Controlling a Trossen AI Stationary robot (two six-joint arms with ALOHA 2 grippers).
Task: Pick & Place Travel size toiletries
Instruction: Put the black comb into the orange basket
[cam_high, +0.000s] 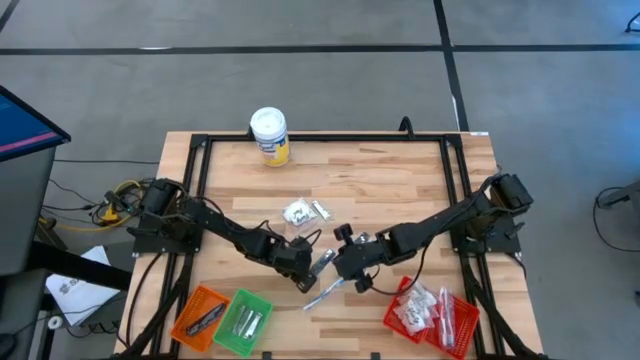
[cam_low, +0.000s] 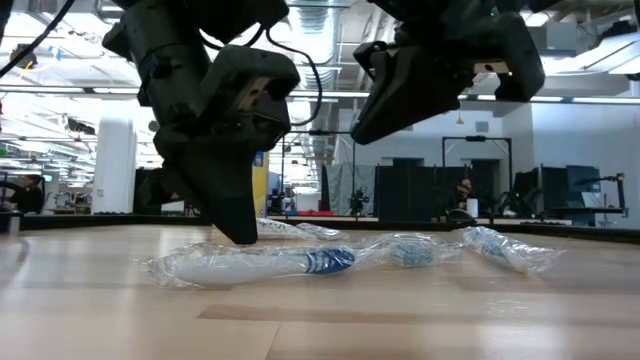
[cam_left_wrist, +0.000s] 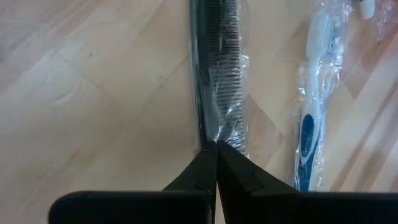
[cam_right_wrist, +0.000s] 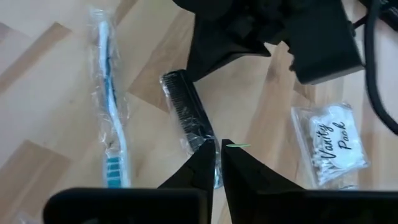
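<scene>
— Jaws of the left gripper (cam_left_wrist: 216, 144): how did they stand?

— Pressed together, tips down on the wooden slatted tabletop (cam_high: 380, 180). They were clamped on one end of the black plastic comb in a clear wrapper (cam_left_wrist: 217, 74).

— And the comb itself?

— It lay near the middle of the tabletop, towards the front edge, running from the left jaws to the right gripper (cam_right_wrist: 217, 144).

— Were the right jaws on it too?

— No grip that I could see. They were all but together, with only a thin slit between them, and they hung over the comb's other end. From table height that gripper sat higher than the left one.

— What lay beside the comb?

— A white-and-blue toothbrush sealed in clear film (cam_left_wrist: 311, 118) lay just alongside, roughly parallel and not touching. A clear packet of white cotton swabs with script lettering (cam_right_wrist: 333, 146) sat on the other side of the comb, near the left gripper's body.

— Farther out?

— A red mesh basket (cam_high: 465, 325) holding white sachets stood at the front right. An orange mesh basket (cam_high: 200, 312) and a green mesh basket (cam_high: 243, 320) stood side by side at the front left. A white-lidded yellow canister (cam_high: 270, 135) stood upright at the far edge, well apart from both arms.
</scene>
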